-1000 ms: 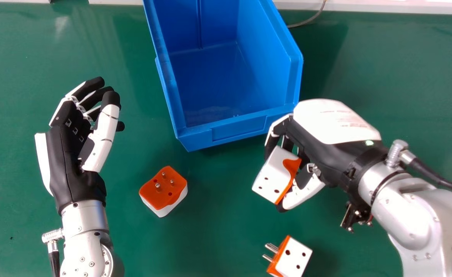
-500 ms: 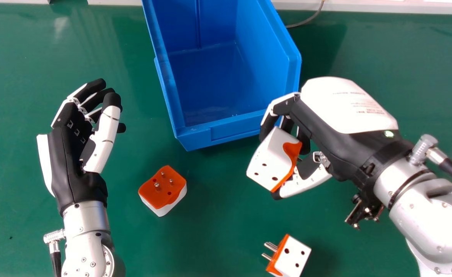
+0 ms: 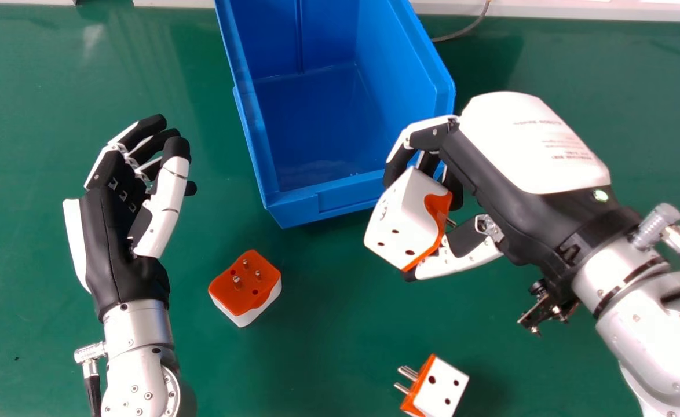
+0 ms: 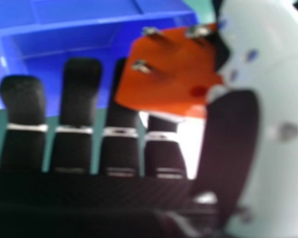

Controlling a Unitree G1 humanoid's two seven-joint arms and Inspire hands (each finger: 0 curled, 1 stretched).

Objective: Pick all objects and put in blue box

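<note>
My right hand point(image 3: 508, 174) is curled round an orange and white plug adapter point(image 3: 404, 220), raised near the front right corner of the blue box point(image 3: 346, 194). In the right hand view, the adapter point(image 4: 169, 74) shows its orange face and metal pins between the thumb and fingers of my right hand point(image 4: 121, 153); the blue box point(image 4: 89, 10) appears beyond. A second adapter point(image 3: 246, 286) lies pins up on the green table, front-left of the box. A third adapter point(image 3: 439, 387) rests near the front edge with its pins pointing left. My left hand point(image 3: 125, 231) is open over the table's left side, holding nothing.
The green table point(image 3: 317, 324) spreads around the box, with bare surface between the two lying adapters. A thin grey cable point(image 3: 461, 32) runs behind the box's right side, close to the pale strip point(image 3: 560, 10) at the back.
My right hand has moved up the view with its adapter, toward the box's front right corner. The left hand has shifted slightly right. The two adapters on the table have stayed put.
</note>
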